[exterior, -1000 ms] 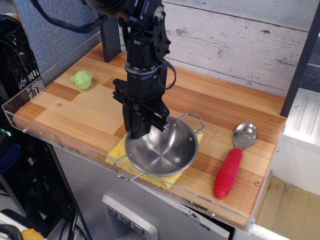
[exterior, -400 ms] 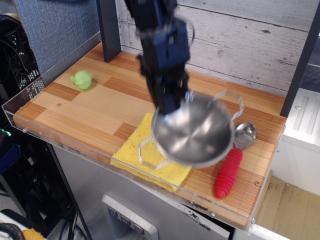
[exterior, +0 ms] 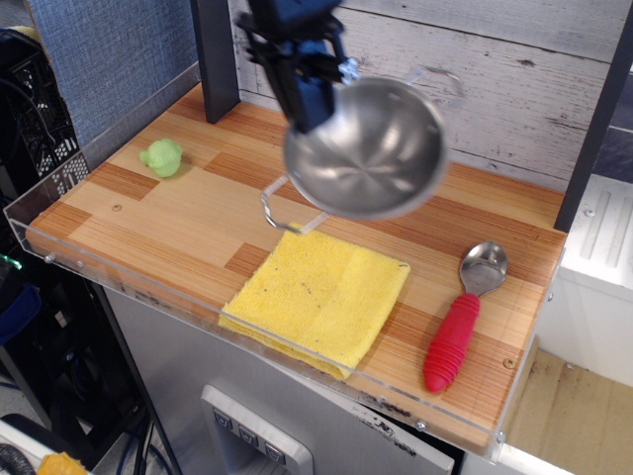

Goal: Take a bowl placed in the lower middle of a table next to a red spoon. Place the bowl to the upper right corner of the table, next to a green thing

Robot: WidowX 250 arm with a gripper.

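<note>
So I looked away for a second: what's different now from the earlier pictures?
The gripper has lifted the bowl off the yellow cloth and carried it up toward the back of the table. The cloth now lies bare. The red spoon and green thing stayed put.

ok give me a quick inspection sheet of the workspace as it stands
surface: striped wooden table with a clear acrylic rim
job's things: steel bowl held up in the air, tilted; red spoon flat near the right edge; green thing near the left end
clutter: yellow cloth at the front edge, bare
grippers: gripper shut on the bowl's rim
cables: dark cables at lower left, below the table
surroundings: whitewashed plank wall behind; black crate at left
</note>
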